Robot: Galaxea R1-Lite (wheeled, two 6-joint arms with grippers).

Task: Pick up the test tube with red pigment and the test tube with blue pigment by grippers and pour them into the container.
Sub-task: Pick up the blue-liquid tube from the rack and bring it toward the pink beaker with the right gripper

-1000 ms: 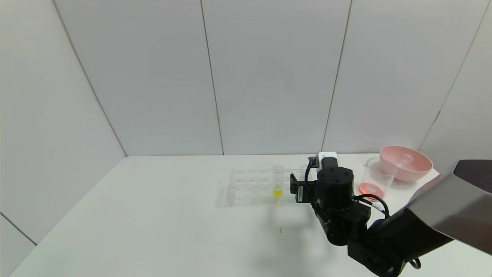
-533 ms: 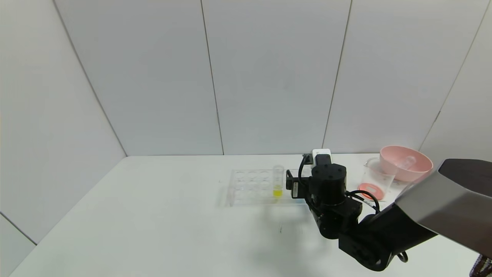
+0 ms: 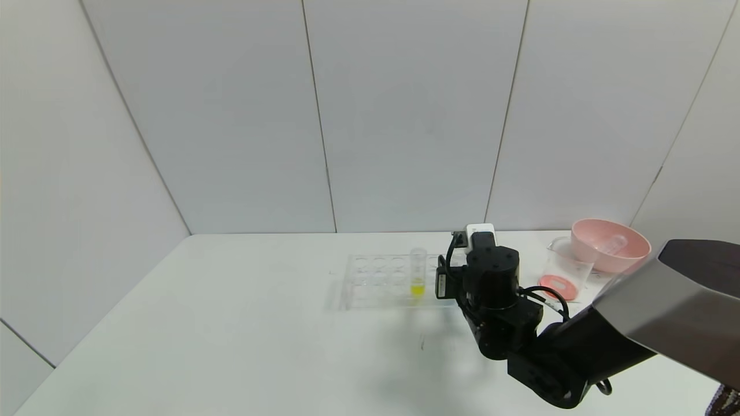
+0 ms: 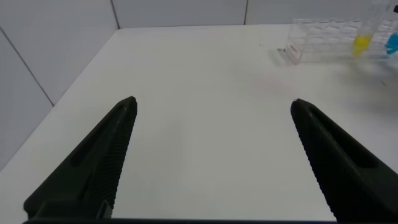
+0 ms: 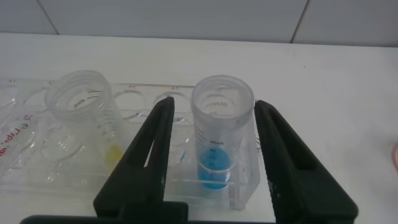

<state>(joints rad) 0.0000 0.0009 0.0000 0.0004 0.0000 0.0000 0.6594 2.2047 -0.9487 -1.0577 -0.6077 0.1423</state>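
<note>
The test tube with blue pigment (image 5: pixel 222 134) stands upright in the end slot of the clear tube rack (image 5: pixel 37 158). My right gripper (image 5: pixel 214 102) is open, with one finger on each side of this tube, close to its walls. In the head view the right wrist (image 3: pixel 491 277) hides that tube. The container (image 3: pixel 563 270), a clear beaker, holds red liquid at its bottom. No tube with red liquid shows. My left gripper (image 4: pixel 212 106) is open and empty over bare table, far from the rack (image 4: pixel 317 37).
A tube with yellow liquid (image 3: pixel 417 271) stands in the rack left of the blue one (image 5: pixel 87 124). A pink bowl (image 3: pixel 610 245) behind the beaker holds a clear tube lying down. The white table (image 3: pixel 231 323) ends at walls behind and to the left.
My right arm is still at the right end of the rack. The rack, yellow tube, beaker and bowl have not moved.
</note>
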